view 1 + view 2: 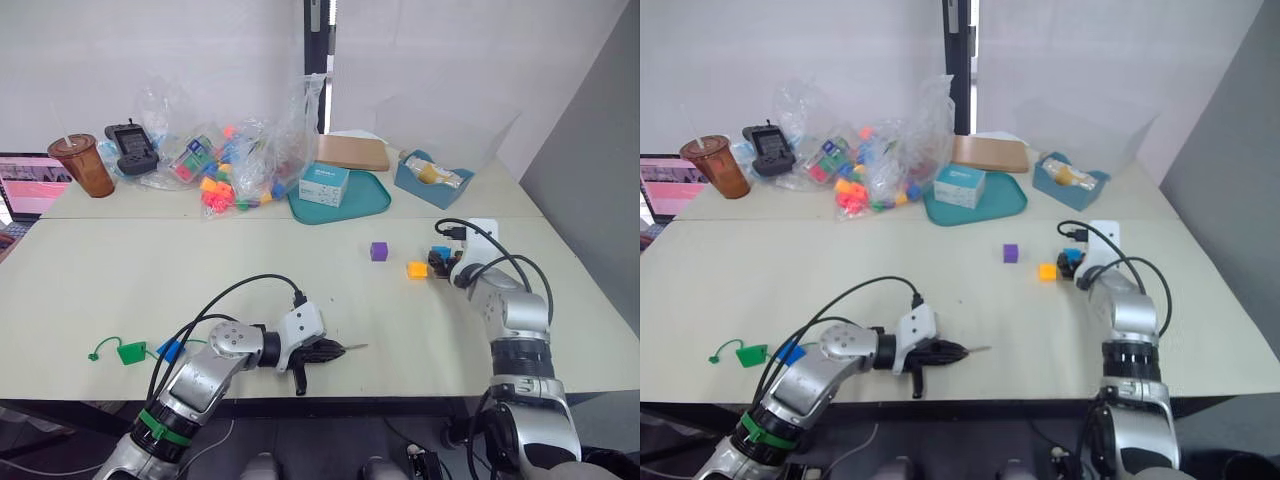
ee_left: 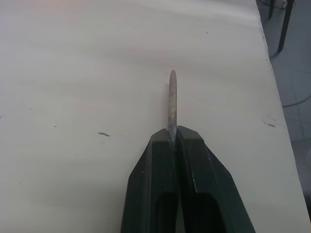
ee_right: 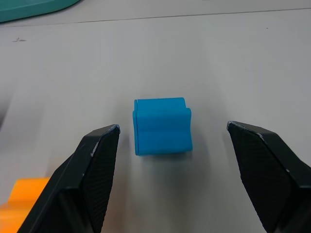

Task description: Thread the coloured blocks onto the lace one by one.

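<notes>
The left gripper [image 2: 173,138] lies low over the near edge of the cream table [image 1: 200,280], its two black fingers [image 2: 150,174] pressed together on the lace's needle tip [image 2: 171,97]. The slim grey tip sticks straight out past the fingertips, just above the tabletop. Behind the left arm, a green block threaded on the lace rests on the table near the front left edge, with a short stretch of green cord [image 1: 98,350] curling out beside it. A blue block [image 1: 170,350] sits right by the green block, partly hidden by the arm's black cables.

The right gripper [image 3: 172,141] is spread wide, a finger [image 3: 97,170] on either side of a second blue block [image 3: 162,125], neither finger touching it. That block stands on the table midway in the gap. The orange-yellow block [image 1: 417,269] lies just beside the right gripper, on its inner side, and the purple block [image 1: 378,251] sits a little further off toward the middle of the table, apart from the others.

Along the back of the table are a clear plastic bag of bright toy pieces [image 1: 235,165], a teal tray [image 1: 365,200] holding a small light-blue box [image 1: 324,184], and an iced drink cup [image 1: 83,165] at the far left.
</notes>
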Motion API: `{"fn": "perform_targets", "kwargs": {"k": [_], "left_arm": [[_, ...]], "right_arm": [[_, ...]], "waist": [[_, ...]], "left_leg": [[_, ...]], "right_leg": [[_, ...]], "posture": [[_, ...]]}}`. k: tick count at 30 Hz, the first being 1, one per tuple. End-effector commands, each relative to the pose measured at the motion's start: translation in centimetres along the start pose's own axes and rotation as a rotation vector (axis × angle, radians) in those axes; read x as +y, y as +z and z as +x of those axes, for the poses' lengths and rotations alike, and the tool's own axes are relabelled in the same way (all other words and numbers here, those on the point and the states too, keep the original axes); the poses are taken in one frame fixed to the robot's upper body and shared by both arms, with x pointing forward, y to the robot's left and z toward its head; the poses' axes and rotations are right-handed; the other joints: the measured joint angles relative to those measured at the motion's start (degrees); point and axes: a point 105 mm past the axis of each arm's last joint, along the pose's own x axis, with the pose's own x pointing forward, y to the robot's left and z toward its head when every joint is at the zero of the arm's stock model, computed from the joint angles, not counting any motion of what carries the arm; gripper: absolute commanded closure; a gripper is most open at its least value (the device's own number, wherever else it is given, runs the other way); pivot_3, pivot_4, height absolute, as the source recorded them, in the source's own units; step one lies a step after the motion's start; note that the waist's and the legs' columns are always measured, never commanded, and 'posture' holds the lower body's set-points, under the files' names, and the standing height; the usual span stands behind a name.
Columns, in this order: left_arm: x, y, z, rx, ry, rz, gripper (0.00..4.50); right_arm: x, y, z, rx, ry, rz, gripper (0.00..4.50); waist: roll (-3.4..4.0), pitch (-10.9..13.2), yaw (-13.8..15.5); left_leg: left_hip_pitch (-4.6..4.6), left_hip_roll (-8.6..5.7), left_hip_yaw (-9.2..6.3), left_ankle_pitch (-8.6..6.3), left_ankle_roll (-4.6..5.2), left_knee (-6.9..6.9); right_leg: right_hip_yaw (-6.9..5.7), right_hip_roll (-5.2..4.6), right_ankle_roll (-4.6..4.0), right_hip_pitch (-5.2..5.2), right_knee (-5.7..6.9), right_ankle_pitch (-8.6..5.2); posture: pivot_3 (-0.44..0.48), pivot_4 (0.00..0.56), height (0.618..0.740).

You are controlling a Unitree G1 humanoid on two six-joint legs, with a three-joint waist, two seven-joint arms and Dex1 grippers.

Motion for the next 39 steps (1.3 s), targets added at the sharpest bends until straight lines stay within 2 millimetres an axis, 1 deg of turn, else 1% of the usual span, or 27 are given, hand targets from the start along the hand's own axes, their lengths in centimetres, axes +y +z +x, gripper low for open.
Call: {"fn": "perform_targets", "kwargs": {"k": [1, 4, 7, 12, 17, 19, 21, 23, 24, 25, 27, 28, 29, 30, 32, 33, 34, 35, 38, 39], "left_arm": [[-0.3, 0.1, -0.1, -0.003, -0.001, 0.002, 4.5], [-0.3, 0.1, -0.1, -0.002, 0.002, 0.003, 4.5], [-0.3, 0.1, -0.1, -0.001, 0.003, 0.003, 4.5], [-0.2, 0.2, 0.0, -0.002, 0.003, 0.006, 4.5], [-0.2, 0.1, 0.0, -0.002, 0.001, 0.008, 4.5], [-0.2, 0.1, 0.0, -0.002, 0.0, 0.008, 4.5], [-0.3, 0.1, 0.0, -0.002, -0.002, 0.008, 4.5], [-0.3, 0.1, 0.0, -0.001, -0.002, 0.007, 4.5], [-0.3, 0.0, -0.1, 0.0, -0.003, 0.007, 4.5], [-0.2, 0.0, -0.1, 0.002, -0.002, 0.007, 4.5], [-0.1, -0.1, -0.3, 0.004, -0.003, 0.005, 4.5], [0.0, -0.2, -0.3, 0.007, -0.002, 0.004, 4.5], [0.1, -0.2, -0.4, 0.008, -0.001, 0.003, 4.5], [0.2, -0.2, -0.6, 0.01, 0.0, 0.002, 4.5], [0.4, -0.3, -0.8, 0.013, 0.001, 0.0, 4.5], [0.6, -0.3, -0.9, 0.015, 0.001, -0.001, 4.5], [0.8, -0.4, -0.9, 0.017, 0.001, -0.001, 4.5], [0.9, -0.4, -0.9, 0.019, -0.005, 0.001, 4.5], [0.9, 0.0, -0.6, 0.013, -0.026, 0.008, 4.5], [0.9, 0.0, -0.5, 0.011, -0.029, 0.01, 4.5]], "right_arm": [[-0.3, 2.6, 0.5, -0.082, -0.011, -0.023, 0.79], [-0.4, 2.6, 1.0, -0.073, -0.017, -0.034, 0.79], [-0.5, 2.0, 1.4, -0.054, -0.025, -0.035, 1.62], [-0.6, 1.8, 1.6, -0.047, -0.016, -0.027, 3.3], [-0.3, 2.0, 1.5, -0.064, -0.001, -0.026, 3.31], [-0.2, 2.6, 1.2, -0.091, 0.004, -0.021, 3.31], [-0.1, 3.6, 0.6, -0.131, 0.016, -0.019, 3.31], [0.0, 5.0, -0.6, -0.179, 0.026, -0.037, 3.31], [0.1, 5.8, -1.6, -0.205, 0.032, -0.036, 3.31], [0.2, 6.6, -3.1, -0.235, 0.033, -0.049, 3.31], [1.1, 7.4, -6.2, -0.27, 0.053, -0.05, 3.31], [2.1, 7.5, -7.8, -0.277, 0.075, -0.06, 3.31], [2.8, 7.4, -8.9, -0.276, 0.09, -0.066, 3.31], [3.9, 7.0, -10.2, -0.268, 0.113, -0.075, 3.31], [5.1, 6.3, -11.8, -0.247, 0.131, -0.086, 3.31], [6.4, 5.2, -12.8, -0.216, 0.164, -0.076, 3.31], [7.2, 4.4, -13.4, -0.194, 0.185, -0.066, 3.31], [8.4, 2.7, -14.2, -0.147, 0.215, -0.052, 3.31], [10.3, -1.0, -15.8, -0.032, 0.257, -0.05, 3.31], [10.6, -1.7, -16.1, -0.008, 0.264, -0.052, 3.31]], "waist": [[0.0, 0.0, -0.05], [0.0, 0.0, 0.01], [0.0, 0.0, -0.02], [0.0, 0.0, -0.02], [0.0, 0.0, -0.02], [0.0, 0.0, -0.02], [0.01, 0.0, 0.01], [0.01, 0.01, 0.04], [0.01, 0.01, 0.06], [0.02, 0.01, 0.21], [0.03, 0.0, 0.24], [0.03, 0.0, 0.21], [0.03, 0.0, 0.16], [0.04, -0.01, 0.05], [0.04, -0.01, -0.08], [0.04, -0.01, -0.1], [0.04, -0.01, -0.03], [0.04, -0.01, -0.04], [0.04, -0.01, -0.06], [0.04, -0.01, -0.01]], "left_leg": [[0.0, 0.0, 0.0, 0.0, 0.0, 0.0], [0.0, 0.0, 0.0, 0.0, 0.0, -0.01], [0.0, 0.0, 0.01, 0.0, 0.0, -0.03], [0.0, 0.0, 0.02, 0.0, 0.0, -0.03], [0.0, 0.0, 0.02, 0.0, 0.0, -0.03], [0.0, 0.0, 0.02, 0.0, 0.0, -0.03], [0.0, 0.0, 0.02, 0.0, 0.0, -0.03], [-0.02, 0.0, 0.02, 0.0, 0.0, -0.04], [-0.02, 0.01, 0.01, 0.0, 0.0, -0.05], [-0.02, 0.0, 0.02, 0.0, 0.0, -0.06], [-0.08, 0.02, -0.02, 0.0, 0.0, -0.08], [-0.08, 0.01, -0.02, 0.0, 0.0, -0.12], [-0.1, 0.02, -0.03, 0.0, 0.0, -0.15], [-0.08, 0.02, -0.04, 0.0, 0.0, -0.17], [-0.03, 0.02, -0.05, 0.0, 0.0, -0.17], [-0.03, 0.02, -0.06, 0.0, 0.0, -0.18], [-0.02, 0.02, -0.06, 0.01, 0.0, -0.18], [-0.02, 0.03, -0.09, 0.03, 0.04, -0.19], [-0.04, 0.02, -0.1, 0.03, 0.04, -0.23], [-0.06, -0.02, -0.08, 0.04, 0.02, -0.23]], "right_leg": [[0.01, 0.0, 0.0, 0.0, 0.0, 0.0], [0.0, 0.0, 0.0, 0.0, 0.0, 0.0], [0.0, 0.0, 0.0, 0.0, -0.02, 0.0], [0.01, -0.01, 0.0, -0.01, -0.02, 0.0], [0.01, -0.01, 0.0, -0.01, -0.02, 0.0], [0.01, -0.01, 0.0, -0.01, -0.02, 0.0], [0.01, -0.01, 0.0, -0.01, -0.02, 0.0], [0.01, -0.01, 0.0, -0.03, -0.01, 0.0], [0.01, -0.01, 0.0, -0.03, -0.01, 0.0], [0.01, -0.01, 0.0, -0.04, -0.01, 0.0], [-0.01, -0.01, 0.0, -0.06, 0.02, 0.0], [-0.01, -0.01, 0.0, -0.08, 0.02, 0.0], [-0.01, 0.0, 0.0, -0.09, 0.03, 0.0], [-0.02, 0.01, 0.0, -0.08, 0.01, 0.0], [0.0, 0.02, 0.0, -0.08, -0.01, 0.0], [-0.01, 0.03, 0.0, -0.08, 0.0, 0.0], [-0.01, 0.03, 0.0, -0.08, 0.0, 0.0], [-0.04, 0.05, -0.01, -0.08, 0.0, -0.01], [-0.04, 0.05, -0.01, -0.09, -0.02, -0.01], [-0.03, 0.02, -0.01, -0.1, -0.04, -0.01]], "posture": [[0.0, 0.15, 0.74], [0.0, 0.15, 0.74], [0.0, 0.15, 0.74], [0.0, 0.15, 0.74], [0.0, 0.15, 0.74], [0.0, 0.15, 0.74], [0.0, 0.15, 0.74], [0.0, 0.15, 0.74], [0.0, 0.15, 0.74], [0.0, 0.15, 0.74], [0.0, 0.15, 0.74], [0.0, 0.15, 0.74], [0.0, 0.15, 0.74], [0.0, 0.15, 0.74], [0.0, 0.15, 0.74], [0.0, 0.15, 0.74], [0.0, 0.15, 0.74], [0.0, 0.15, 0.74], [0.0, 0.15, 0.74], [0.0, 0.15, 0.74]]}}
